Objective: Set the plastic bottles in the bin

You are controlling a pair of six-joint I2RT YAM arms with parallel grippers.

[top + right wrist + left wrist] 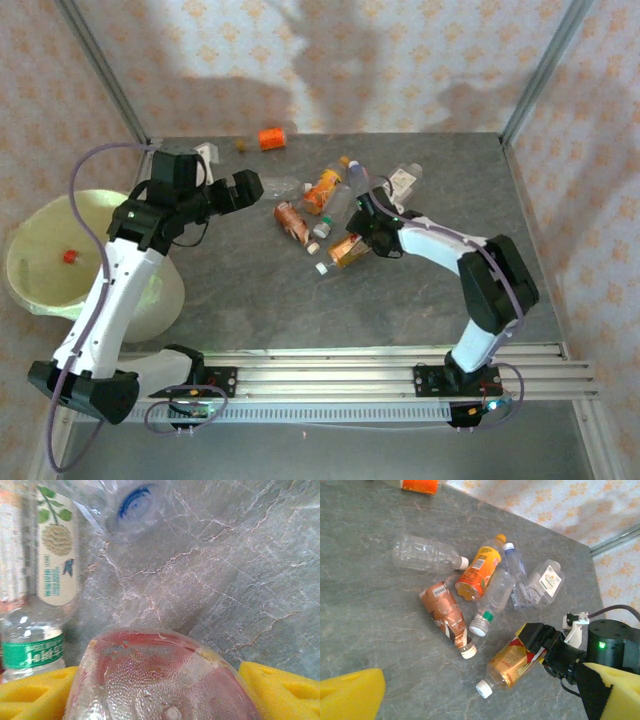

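Note:
My right gripper point(358, 238) is shut on the base of an orange-and-yellow labelled bottle point(520, 662) with a white cap, which lies low over the table; its ribbed bottom point(160, 680) sits between my yellow pads point(280, 690). My left gripper point(250, 187) hovers open and empty left of the pile, its yellow pads point(350, 695) wide apart. Lying in the pile are a clear bottle point(425, 555), an orange-labelled bottle point(480, 570), a brown one point(447, 617), a clear green-banded one point(492, 602) and a crumpled bluish, white-capped one point(517, 580). The bin point(30, 235) stands at the left.
A squarish bottle with a white label point(545, 582) lies at the pile's right edge. An orange bottle point(271, 138) rests near the back wall. A small red object point(69, 256) lies inside the bin. Metal frame posts point(530, 95) rise at the table's back corners.

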